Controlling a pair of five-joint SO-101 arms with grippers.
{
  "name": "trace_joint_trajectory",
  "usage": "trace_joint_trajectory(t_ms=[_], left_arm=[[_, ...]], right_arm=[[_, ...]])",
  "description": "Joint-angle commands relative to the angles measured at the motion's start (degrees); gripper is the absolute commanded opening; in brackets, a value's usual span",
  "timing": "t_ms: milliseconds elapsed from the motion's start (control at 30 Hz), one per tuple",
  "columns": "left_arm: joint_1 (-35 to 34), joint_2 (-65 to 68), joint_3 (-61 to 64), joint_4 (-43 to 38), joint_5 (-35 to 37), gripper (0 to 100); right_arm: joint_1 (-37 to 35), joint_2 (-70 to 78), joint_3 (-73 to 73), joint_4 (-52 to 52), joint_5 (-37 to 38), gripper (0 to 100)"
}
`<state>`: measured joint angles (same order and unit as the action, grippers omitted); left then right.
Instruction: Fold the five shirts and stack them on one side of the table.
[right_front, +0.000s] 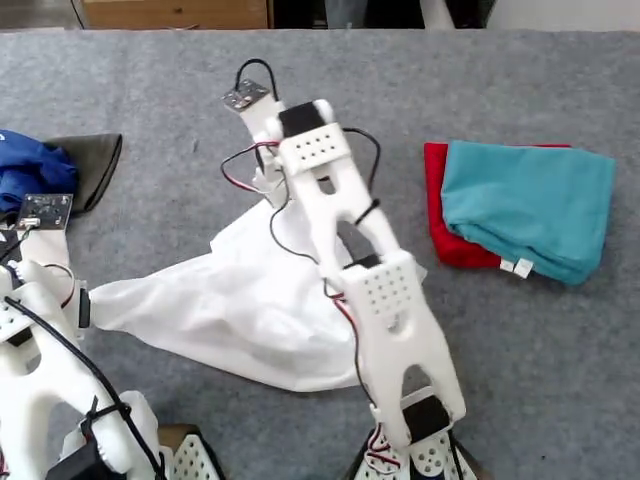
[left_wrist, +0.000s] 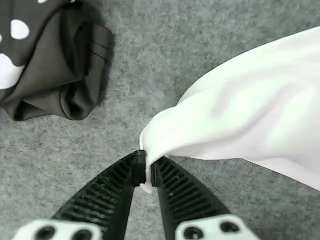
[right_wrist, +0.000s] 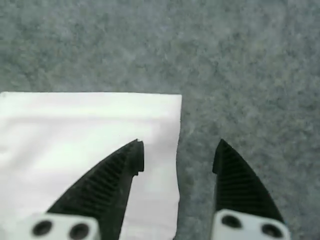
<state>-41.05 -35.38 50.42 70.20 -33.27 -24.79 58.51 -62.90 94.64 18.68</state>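
White shirt (right_front: 250, 300): lies crumpled and spread out on the grey table (right_front: 500, 380), in the middle, between the two arms; one end is drawn out into a point toward the left arm.
Left tool (left_wrist: 145, 170): pressed together on a small fold at the pointed end of the white shirt (left_wrist: 250, 115); the cloth runs away from the tips in a taut, rumpled sweep.
Right tool (right_wrist: 177, 157): partly open, holding nothing; it hangs over a straight, flat corner of the white shirt (right_wrist: 75, 130). One tip is above the cloth, the other above bare table, and the shirt's edge runs between them. I cannot tell whether either tip touches.
Teal shirt (right_front: 530, 205): folded, lying on top of the red shirt (right_front: 455, 210) on the right arm's side of the table, well apart from both tools.
Blue shirt (right_front: 30, 165): bunched at the table's edge on the left arm's side, touching the dark shirt (right_front: 95, 165).
Dark shirt, left wrist view (left_wrist: 55, 60): heaped, with white spots, near the left tool but apart from the white shirt.
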Motion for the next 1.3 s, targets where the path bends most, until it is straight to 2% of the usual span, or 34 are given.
trace_joint_trajectory(t_ms=[0,200,500,667,933,1133,1267], left_arm=[[-0.4,-1.6,-0.3,-0.1,-0.3,3],[-0.4,-1.6,-0.3,-0.1,-0.3,3],[-0.5,-1.6,-0.3,-0.1,-0.3,3],[-0.6,-1.6,0.7,-0.1,-0.3,3],[-0.8,-1.6,1.2,-0.1,-0.3,3],[-0.8,-1.6,0.8,0.1,-0.3,3],[-0.7,-1.6,0.7,0.0,-0.3,3]], right_arm=[[-2.1,6.7,-18.3,4.0,-0.6,24.0],[-2.0,14.7,-25.0,4.2,0.1,24.0],[-1.6,15.4,-24.9,4.0,-0.3,24.0],[-0.4,17.2,-22.9,-1.5,-3.4,23.7],[-0.2,15.8,-20.2,-0.6,-3.4,23.4],[-0.1,15.5,-19.7,-0.9,-3.5,5.2],[-0.1,15.5,-19.8,-0.7,-3.5,5.2]])
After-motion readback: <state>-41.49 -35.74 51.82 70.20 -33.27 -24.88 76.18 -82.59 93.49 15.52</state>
